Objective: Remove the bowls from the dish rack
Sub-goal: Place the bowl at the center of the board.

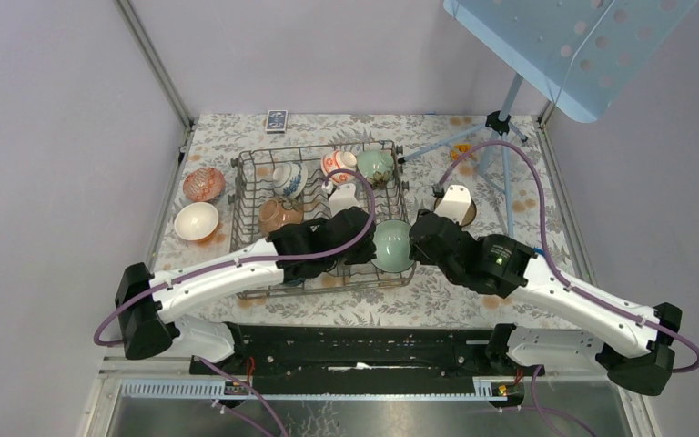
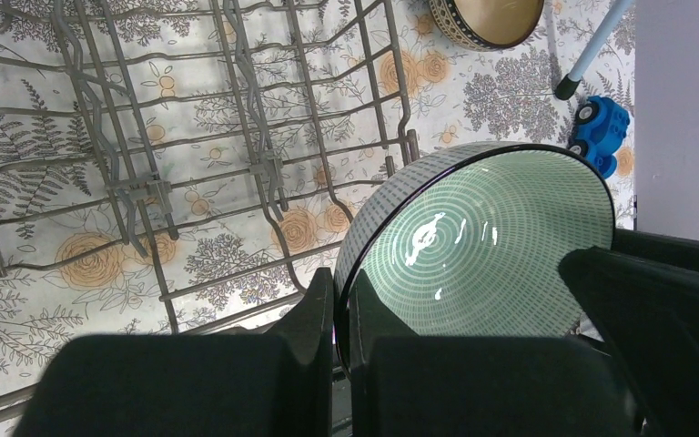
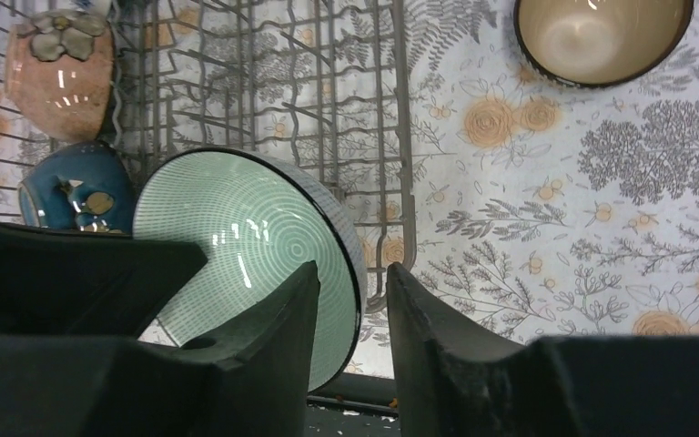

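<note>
Holding the green bowl (image 1: 391, 246) by its rim in your clamped left pincer (image 2: 341, 302), over the near right corner of the dish rack (image 1: 314, 149), close the parted right pincer (image 3: 353, 284) on the rim, then open the left before carrying it to the tabletop (image 1: 364, 311).

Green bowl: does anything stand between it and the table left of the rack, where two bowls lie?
Yes. The green bowl, pinched by the left hand, is at the right edge of the rack, so the whole rack lies in between. The right hand also straddles the bowl's rim.
</note>
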Robot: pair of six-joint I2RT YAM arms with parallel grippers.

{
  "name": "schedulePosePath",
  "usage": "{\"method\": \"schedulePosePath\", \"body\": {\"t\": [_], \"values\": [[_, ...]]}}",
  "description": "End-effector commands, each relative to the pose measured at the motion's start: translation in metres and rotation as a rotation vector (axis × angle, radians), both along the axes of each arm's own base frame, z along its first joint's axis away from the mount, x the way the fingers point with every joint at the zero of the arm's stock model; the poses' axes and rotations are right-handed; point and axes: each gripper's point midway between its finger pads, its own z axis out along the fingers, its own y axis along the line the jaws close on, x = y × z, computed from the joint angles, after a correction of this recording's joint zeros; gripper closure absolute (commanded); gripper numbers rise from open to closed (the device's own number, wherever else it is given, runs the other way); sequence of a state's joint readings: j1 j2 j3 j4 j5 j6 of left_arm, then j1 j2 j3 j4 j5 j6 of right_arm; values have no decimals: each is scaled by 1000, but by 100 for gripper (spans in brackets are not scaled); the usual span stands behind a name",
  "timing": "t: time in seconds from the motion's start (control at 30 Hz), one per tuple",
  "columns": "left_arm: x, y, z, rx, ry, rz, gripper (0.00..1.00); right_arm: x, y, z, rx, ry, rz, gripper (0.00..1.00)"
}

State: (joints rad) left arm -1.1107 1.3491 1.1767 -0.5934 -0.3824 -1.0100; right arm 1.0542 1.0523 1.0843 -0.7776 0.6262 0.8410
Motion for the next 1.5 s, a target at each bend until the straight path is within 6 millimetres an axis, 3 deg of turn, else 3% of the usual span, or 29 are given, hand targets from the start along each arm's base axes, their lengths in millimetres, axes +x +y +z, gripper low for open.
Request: {"method": "schedulePosePath", "body": {"t": [0.0, 0.23, 0.43, 0.5, 0.67, 0.73, 0.77, 0.9, 1.03, 1.2, 1.47], "values": [[9, -9, 39, -109, -64, 16, 100, 4, -6, 24, -50, -46, 44, 59], [6, -7, 38, -115, -57, 12, 100, -2, -3, 13, -136, 13, 131, 57], [5, -8, 39, -123, -52, 5, 100, -1, 7, 8, -135, 27, 161, 61], [5, -8, 40, -125, -53, 5, 100, 0, 8, 7, -141, 29, 161, 67], [3, -8, 39, -129, -48, 1, 100, 0, 8, 5, -149, 32, 159, 97], [3, -9, 38, -132, -47, 0, 100, 1, 5, 6, -154, 26, 146, 100], [3, -10, 38, -134, -48, -4, 92, 2, 2, 7, -161, 20, 136, 100], [3, -7, 40, -134, -60, -10, 39, 3, -21, 13, -235, -5, 91, 100], [3, 12, 40, -121, -82, 31, 5, 2, -60, 19, -334, -7, 26, 100], [4, 33, 53, -155, -147, 72, 1, 6, -98, 16, -344, 17, -73, 100], [2, 46, 51, -175, -161, 83, 1, 47, -156, 0, -90, 65, -401, 100]]}}
